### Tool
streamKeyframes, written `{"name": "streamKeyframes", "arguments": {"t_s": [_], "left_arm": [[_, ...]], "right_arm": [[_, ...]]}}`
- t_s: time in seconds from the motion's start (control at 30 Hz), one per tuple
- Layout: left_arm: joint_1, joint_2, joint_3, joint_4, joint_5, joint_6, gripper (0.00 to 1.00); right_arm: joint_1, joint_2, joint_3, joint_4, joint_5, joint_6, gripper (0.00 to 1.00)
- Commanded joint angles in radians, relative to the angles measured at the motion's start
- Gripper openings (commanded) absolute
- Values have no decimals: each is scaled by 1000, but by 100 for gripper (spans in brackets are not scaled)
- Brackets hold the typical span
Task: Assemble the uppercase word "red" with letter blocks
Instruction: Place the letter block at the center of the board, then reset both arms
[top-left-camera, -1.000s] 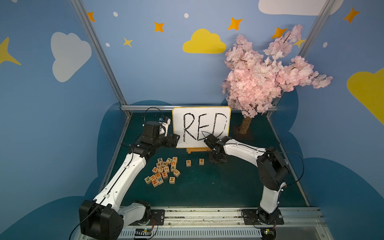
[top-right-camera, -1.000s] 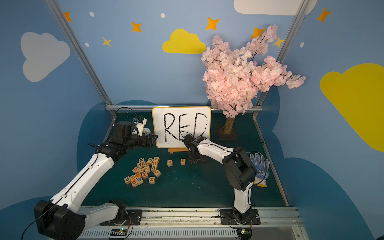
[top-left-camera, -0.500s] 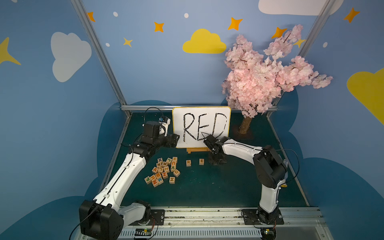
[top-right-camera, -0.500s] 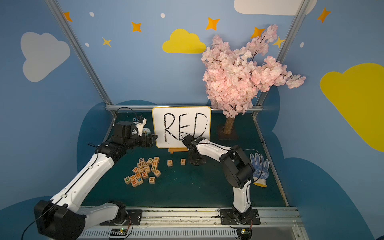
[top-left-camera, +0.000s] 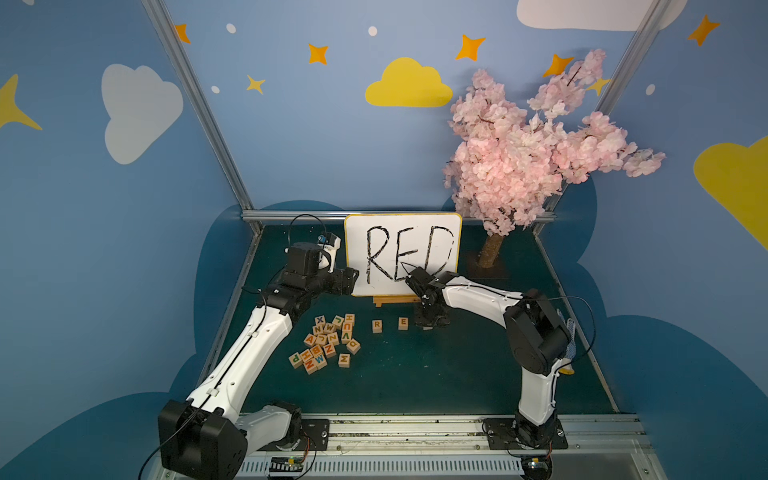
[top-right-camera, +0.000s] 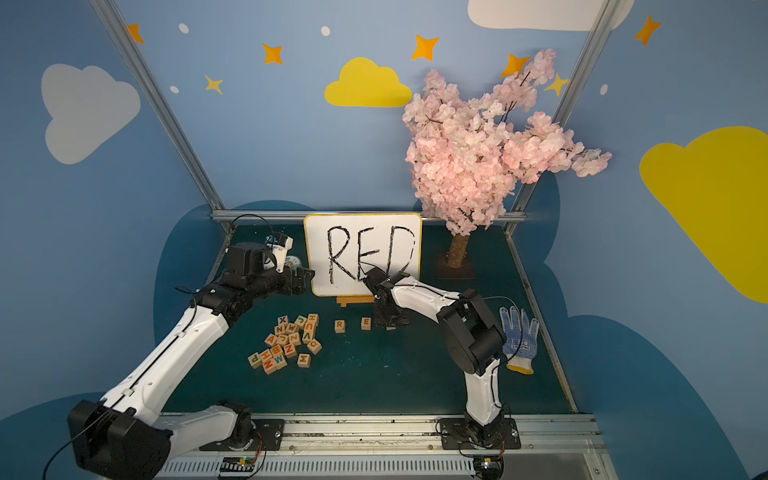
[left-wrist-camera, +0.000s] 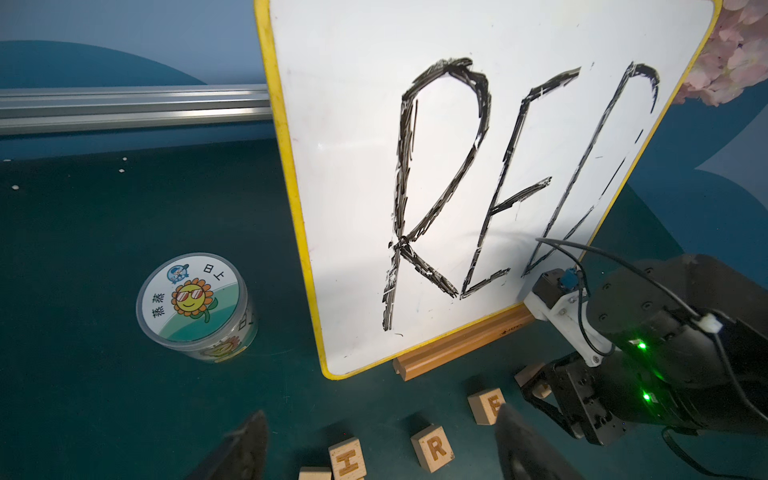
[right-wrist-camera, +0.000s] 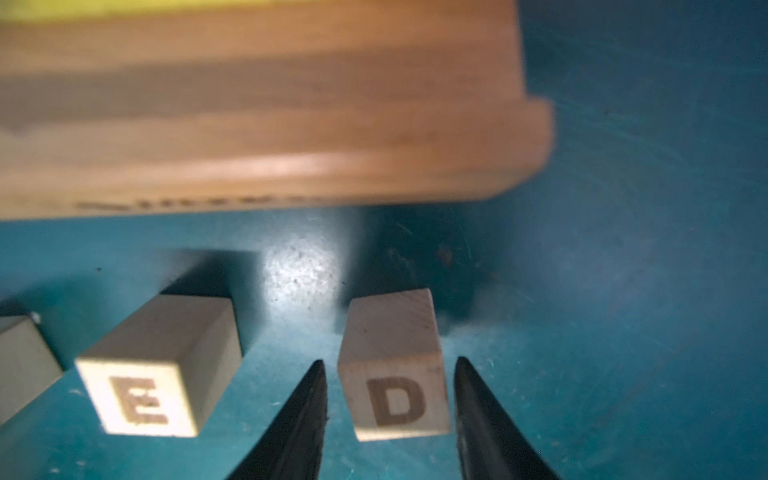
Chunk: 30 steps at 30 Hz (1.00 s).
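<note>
Right gripper (right-wrist-camera: 389, 360): jaws spread, D block (right-wrist-camera: 395, 403) between them, ungripped | E block (right-wrist-camera: 141, 401) beside | left gripper (left-wrist-camera: 381, 411): spread, empty

D block (right-wrist-camera: 395, 365): pale matt wood w/ visible grain. Bench (right-wrist-camera: 623, 291): matt teal, scuffed. Whiteboard (left-wrist-camera: 353, 166): glossy. Stand (right-wrist-camera: 249, 124): smooth wood. Jar (left-wrist-camera: 195, 307): clear glossy plastic.

"RED" on whiteboard (top-left-camera: 356, 249); letters on R block (top-left-camera: 377, 326), E block (top-left-camera: 402, 323), D block (right-wrist-camera: 395, 399); "蒸蒸日上" on jar lid (left-wrist-camera: 189, 291)
</note>
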Motion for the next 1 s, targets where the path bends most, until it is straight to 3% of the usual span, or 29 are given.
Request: {"name": "streamKeyframes", "arguments": {"t_s": [0.0, 0.1, 0.2, 0.23, 0.3, 0.53, 0.63, 0.7, 0.8, 0.97], "left_arm": [[5, -14, -11, 8, -6, 14, 84], [5, -13, -15, 10, -18, 11, 85], [7, -16, -22, 20, -51, 2, 88], [11, -19, -26, 28, -68, -5, 91], [20, -33, -32, 39, -108, -12, 99], [40, -126, -79, 93, -327, -67, 99], [42, -183, -124, 84, -439, -121, 99], [43, -241, -213, 144, -506, -151, 99], [43, -314, -390, 284, -645, -214, 99], [31, -276, -610, 485, -769, -281, 99]], "right_arm": [[0, -4, 16, -17, -2, -3, 56], [0, -38, 14, -33, 13, -16, 65], [0, -90, 13, -51, 43, -44, 86], [1, -109, 18, -66, 74, -57, 89], [-2, -146, 32, -106, 150, -80, 90], [-74, -388, -43, -46, 287, -220, 90], [-129, -509, -124, -7, 424, -240, 90], [-184, -598, -219, 62, 503, -245, 90], [-286, -737, -390, 235, 519, -283, 90], [-355, -919, -783, 800, 554, -467, 90]]}}
